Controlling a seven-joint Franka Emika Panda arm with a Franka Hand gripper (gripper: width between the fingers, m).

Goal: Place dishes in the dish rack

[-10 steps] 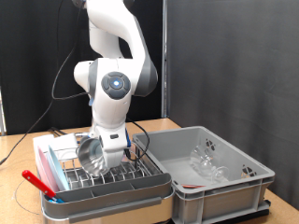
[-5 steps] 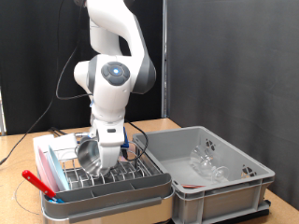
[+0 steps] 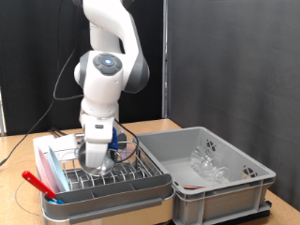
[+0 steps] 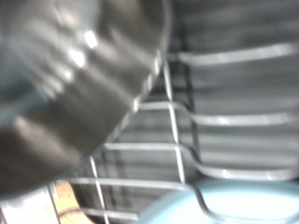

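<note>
steel bowl low over the dish rack, claw state unclear

my wrist camera is filled by the blurred steel bowl [image 4: 75, 84], right above the wires of the dish rack [image 3: 117, 178], with the light-blue plate [image 4: 245, 201] beneath. the gripper [image 3: 97, 157] is low over the rack; i cannot tell how its fingers stand. a red utensil [image 3: 39, 182] lies at the rack's left end, and clear glass pieces [image 3: 208, 165] sit in the grey bin [image 3: 246, 187] to the rack's right.

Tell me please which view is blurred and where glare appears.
Wrist view: the steel bowl is close, blurred, with bright glare spots; the dish rack wires are soft too. Exterior view: sharp and evenly lit, dark backdrop, the gripper low over the rack.
</note>
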